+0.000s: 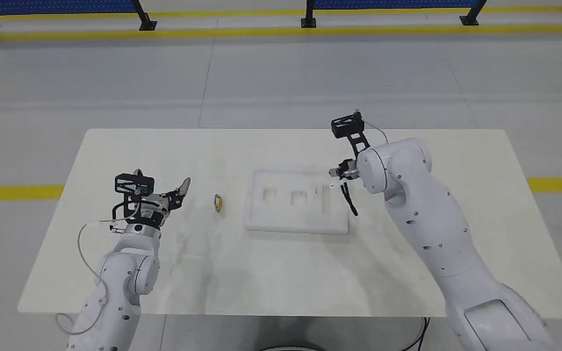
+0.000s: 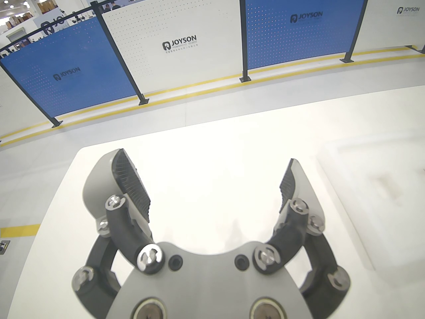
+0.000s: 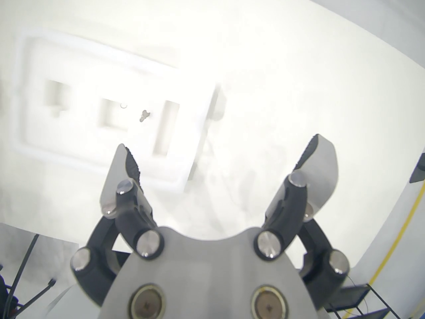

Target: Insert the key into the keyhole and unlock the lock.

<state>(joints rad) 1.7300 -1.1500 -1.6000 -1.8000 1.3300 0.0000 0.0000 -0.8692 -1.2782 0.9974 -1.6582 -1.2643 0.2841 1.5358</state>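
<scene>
Key (image 3: 144, 116): a small, dark, flat piece that reads as the key lies on the white foam tray (image 3: 30, 44). It sits on the raised strip between the middle recess and the narrow slot-shaped one. A tiny ring lies close by at the middle recess's edge.

The right pincer (image 3: 219, 144) hangs above the tray's edge on its own arm's side, spread wide and holding nothing. A small brass object, probably the lock (image 1: 218, 204), lies loose on the surface (image 1: 421, 263) just beside the tray's opposite side. The left pincer (image 2: 206, 167) is near it, also wide open and empty, with its tips pointing level towards the table's far edge.

The likeliest failures, as I judge them:
- **Key pickup:** the key lies flat on soft foam beside two recesses. Fingers coming down slightly off could nudge it into a recess, or dig into the foam and lift the tray with it.
- **Crooked grasp:** if the key is caught at an angle, the blade would not line up with the keyhole.
- **Loose lock:** nothing anchors the lock, so any push from the key would make it slide or spin unless the left pincer clamps it first.
- **Lock pickup:** the lock is small, and an off-centre closing could make it skate away.

I cannot tell from here which way the keyhole faces.
</scene>
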